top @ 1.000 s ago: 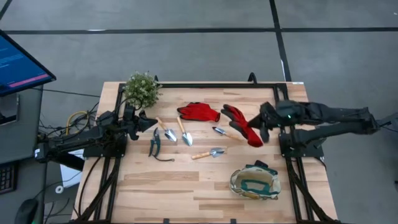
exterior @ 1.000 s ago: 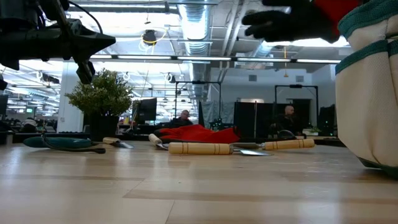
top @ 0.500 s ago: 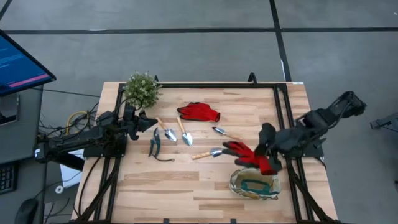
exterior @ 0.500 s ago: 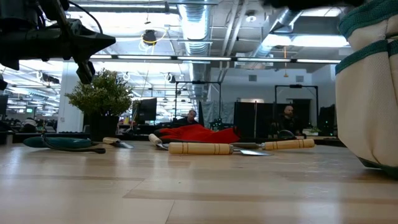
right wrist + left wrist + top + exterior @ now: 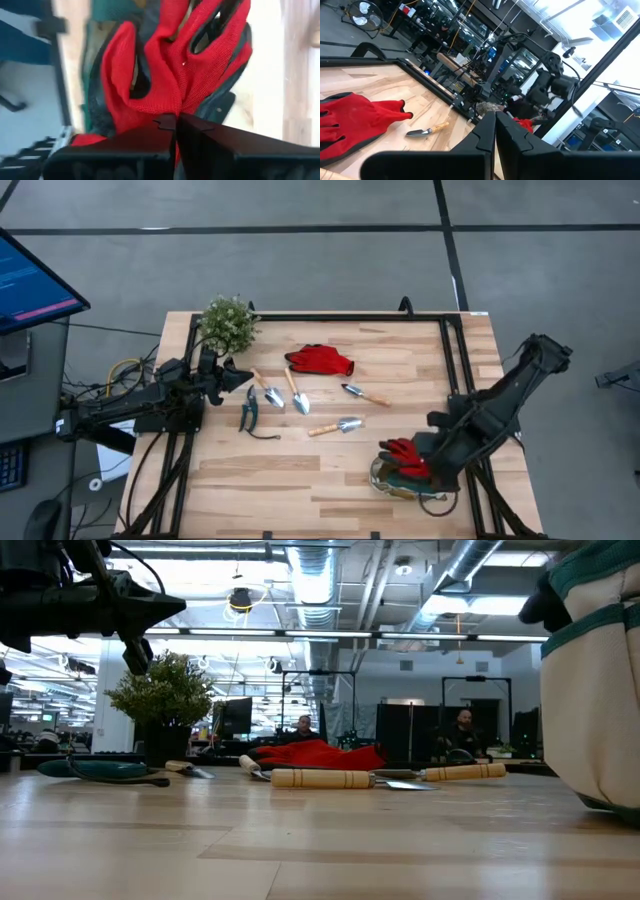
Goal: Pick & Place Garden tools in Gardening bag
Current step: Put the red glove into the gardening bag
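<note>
Landmark: small beige canvas gardening bag with green trim (image 5: 410,477), standing at the near right of the pale wooden slatted table (image 5: 300,480).
Right gripper (image 5: 428,465): poised over the bag mouth; fingers pinched fully together on a limp red knitted glove (image 5: 175,70), which hangs above the dark interior.
Left gripper (image 5: 240,374): waits well to the bag's far left, beside the bushy green potted plant (image 5: 228,323); fingers closed, holding nothing.
Remaining tools: second red glove (image 5: 321,360), four wooden-handled trowels and forks with silver metal heads (image 5: 296,392) and dark-handled pruning shears (image 5: 249,412), all lying far-left of the bag.
Risk, drape: the floppy fabric may catch on the soft rim and hang outside if released off-centre.
Risk, collapse: the unstiffened canvas may fold or tip if the descending arm presses its wall.
Risk, cling: coarse knit may snag the fingers on opening.
</note>
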{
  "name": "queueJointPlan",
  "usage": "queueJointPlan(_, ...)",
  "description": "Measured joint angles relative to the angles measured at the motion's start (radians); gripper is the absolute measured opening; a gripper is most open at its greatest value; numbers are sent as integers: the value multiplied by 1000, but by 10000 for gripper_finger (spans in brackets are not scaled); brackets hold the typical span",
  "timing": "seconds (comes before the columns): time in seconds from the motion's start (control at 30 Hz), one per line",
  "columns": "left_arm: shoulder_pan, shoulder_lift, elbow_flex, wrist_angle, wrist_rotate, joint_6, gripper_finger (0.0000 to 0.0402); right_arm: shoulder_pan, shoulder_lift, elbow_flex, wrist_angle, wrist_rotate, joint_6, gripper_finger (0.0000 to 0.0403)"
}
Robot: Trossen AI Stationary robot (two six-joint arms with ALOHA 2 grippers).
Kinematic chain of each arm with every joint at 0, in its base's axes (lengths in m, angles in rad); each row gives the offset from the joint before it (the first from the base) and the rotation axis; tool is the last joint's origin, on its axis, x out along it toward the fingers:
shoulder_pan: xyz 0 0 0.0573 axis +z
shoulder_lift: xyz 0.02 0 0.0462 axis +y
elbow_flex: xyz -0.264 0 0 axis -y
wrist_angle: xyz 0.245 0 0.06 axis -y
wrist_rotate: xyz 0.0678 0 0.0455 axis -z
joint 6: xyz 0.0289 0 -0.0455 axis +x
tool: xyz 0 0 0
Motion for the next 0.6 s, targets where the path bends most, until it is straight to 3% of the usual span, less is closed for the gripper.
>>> queueJointPlan(0.23,0,0,0,0,0,0,11,-13,96,0,48,-55,-67,0)
queueJointPlan(0.6,0,2,0,0,-22,0,11,-37,83,0,191,-85,-153,0)
